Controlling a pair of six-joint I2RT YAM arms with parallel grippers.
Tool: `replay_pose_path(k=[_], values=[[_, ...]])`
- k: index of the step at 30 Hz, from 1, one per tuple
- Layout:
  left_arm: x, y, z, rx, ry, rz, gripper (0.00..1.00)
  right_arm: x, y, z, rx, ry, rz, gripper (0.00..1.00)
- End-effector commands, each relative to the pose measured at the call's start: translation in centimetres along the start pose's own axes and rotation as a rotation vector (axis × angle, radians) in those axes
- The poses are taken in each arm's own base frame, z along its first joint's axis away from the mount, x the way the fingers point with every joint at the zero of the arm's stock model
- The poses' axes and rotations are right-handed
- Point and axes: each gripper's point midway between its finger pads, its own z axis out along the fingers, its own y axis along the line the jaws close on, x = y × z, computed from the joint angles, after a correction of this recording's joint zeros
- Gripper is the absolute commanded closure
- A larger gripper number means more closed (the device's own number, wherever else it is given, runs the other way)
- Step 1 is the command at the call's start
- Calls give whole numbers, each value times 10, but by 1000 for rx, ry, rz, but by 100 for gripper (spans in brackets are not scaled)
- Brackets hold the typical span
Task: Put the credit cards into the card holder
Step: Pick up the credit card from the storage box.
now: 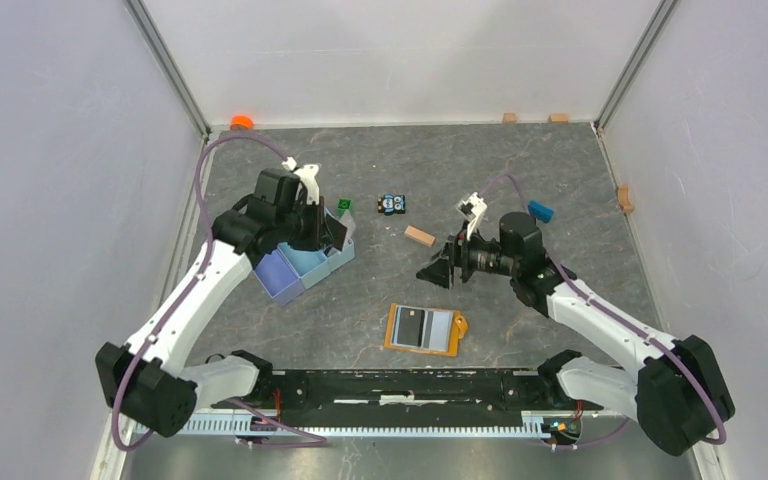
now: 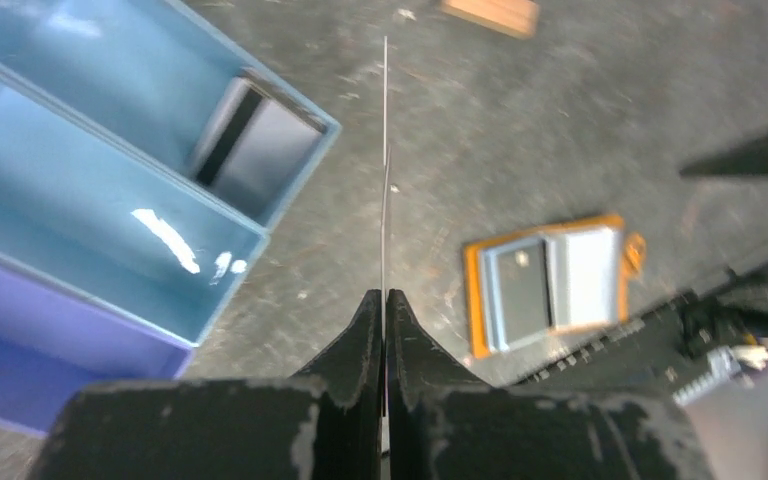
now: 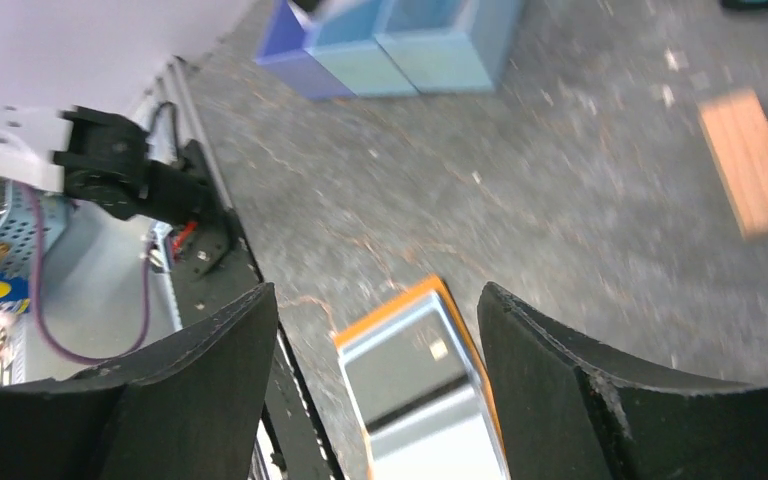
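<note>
Left gripper (image 2: 384,300) pinches a thin plastic card (image 2: 385,150) edge-on; the open orange card holder (image 2: 592,275) seemingly holds one dark card (image 2: 520,290); right gripper (image 3: 377,300) gapes wide.

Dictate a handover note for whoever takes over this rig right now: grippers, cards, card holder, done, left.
Left gripper: shut on a credit card, seen edge-on, beside the blue tray.
Right gripper: open, empty, up behind the card holder, which lies open on the table.
Done: a dark card on its inside; tucked or not, cannot tell.
Left: slide the held card in; the tray may hold another card.
</note>
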Motion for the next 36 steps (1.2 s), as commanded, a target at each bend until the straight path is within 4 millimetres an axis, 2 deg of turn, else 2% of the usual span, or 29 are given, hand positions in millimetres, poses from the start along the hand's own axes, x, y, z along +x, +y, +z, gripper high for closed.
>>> replay_pose_path(k=[1, 6, 9, 16, 19, 21, 27, 32, 36], values=[[7, -55, -25, 364, -39, 151, 98, -56, 49, 3, -254, -85, -186, 22], [27, -80, -38, 558, 12, 181, 98, -79, 66, 11, -356, -97, -213, 21], [36, -92, -44, 653, 39, 183, 98, -86, 67, 17, -383, -83, -212, 21], [44, -104, -57, 761, 53, 205, 98, -81, 49, 32, -346, -13, -217, 22], [46, -105, -59, 777, 53, 208, 98, -77, 50, 34, -374, 12, -207, 24], [47, -105, -60, 783, 55, 212, 98, -75, 54, 33, -405, 25, -195, 27], [45, -107, -59, 792, 46, 216, 98, -70, 65, 29, -475, 36, -175, 46], [41, -110, -62, 810, 34, 218, 98, -67, 77, 25, -551, 29, -135, 57], [41, -110, -61, 812, 34, 219, 98, -66, 79, 27, -563, 34, -131, 68]])
